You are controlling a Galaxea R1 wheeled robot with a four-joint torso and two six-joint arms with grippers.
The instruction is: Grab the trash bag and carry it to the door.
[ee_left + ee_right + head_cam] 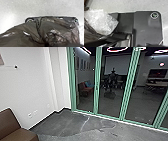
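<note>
Dark and puffy, the trash bag (56, 33) bulges across the robot's base (144, 25), where rubbing could rip it, and whether either gripper's clamped on it, I can't tell!

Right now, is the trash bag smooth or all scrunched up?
Scrunched up: in the left wrist view, the trash bag has folds and shiny creases.
</note>
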